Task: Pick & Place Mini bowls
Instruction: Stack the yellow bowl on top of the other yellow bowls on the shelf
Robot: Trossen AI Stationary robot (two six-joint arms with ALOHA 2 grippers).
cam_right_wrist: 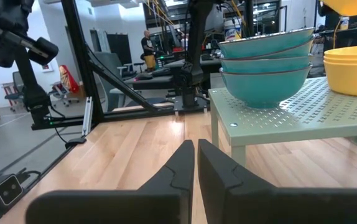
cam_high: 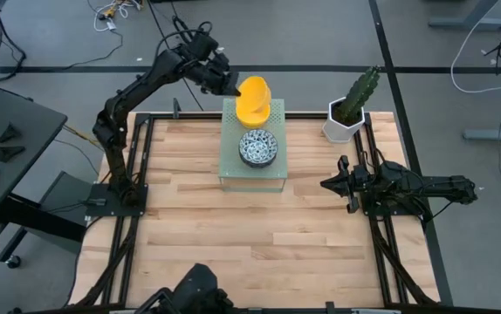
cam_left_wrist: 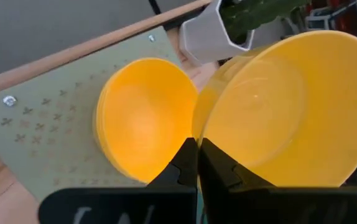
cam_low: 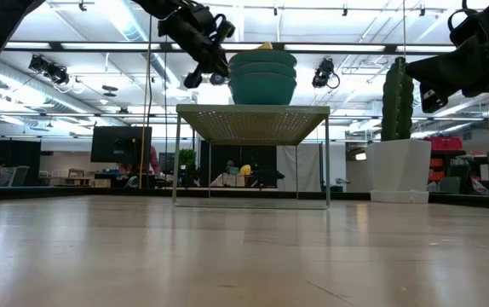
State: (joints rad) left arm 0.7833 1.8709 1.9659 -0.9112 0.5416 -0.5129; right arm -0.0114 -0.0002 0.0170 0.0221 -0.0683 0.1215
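Note:
A pale green perforated stand (cam_high: 233,170) carries a stack of blue-patterned bowls (cam_high: 258,147), teal on the outside (cam_right_wrist: 265,62), and behind it a stack of yellow bowls (cam_left_wrist: 142,121). My left gripper (cam_high: 227,84) is above the stand's far edge, shut on one yellow bowl (cam_high: 255,90) that sits tilted just above the yellow stack (cam_high: 255,114). My right gripper (cam_high: 327,184) waits shut over the table's right part, pointing at the stand. My left gripper pinches the yellow bowl (cam_left_wrist: 290,112) by its rim (cam_left_wrist: 198,127), one finger on the inside and one on the outside. It comes slanting down from the table's far left. The bowl is lifted clear and tipped up on edge, its hollow facing the wrist camera.
A white hexagonal pot with a cactus (cam_high: 348,112) stands at the table's far right corner, close to the stand. A black frame edges the wooden table (cam_high: 189,227), whose near half is bare wood.

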